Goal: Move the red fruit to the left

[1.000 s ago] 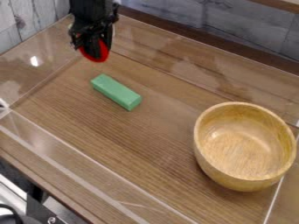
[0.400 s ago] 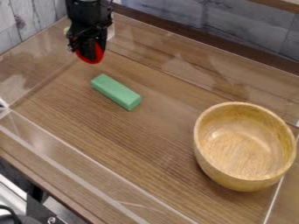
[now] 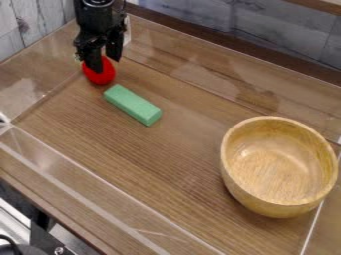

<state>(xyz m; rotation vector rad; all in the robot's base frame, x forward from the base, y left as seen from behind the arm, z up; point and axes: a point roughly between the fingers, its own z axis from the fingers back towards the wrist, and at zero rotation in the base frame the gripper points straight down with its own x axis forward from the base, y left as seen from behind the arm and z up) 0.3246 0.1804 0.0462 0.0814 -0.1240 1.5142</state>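
Note:
The red fruit (image 3: 96,73) is a small glossy red piece resting on the wooden table (image 3: 160,169) near the far left corner. My black gripper (image 3: 98,58) points straight down right above it. Its fingers (image 3: 82,50) stand apart on either side of the fruit's top, and the fruit sits low between the fingertips, no longer squeezed. The fruit's stem is hidden by the gripper.
A flat green rectangular block (image 3: 134,105) lies just to the right of and nearer than the fruit. A large wooden bowl (image 3: 237,149) stands at the near right. Clear plastic walls (image 3: 34,90) edge the table on the left and front.
The gripper carried the red fruit a little to the left and down. Its jaws have since spread, and the fruit now rests on the table.

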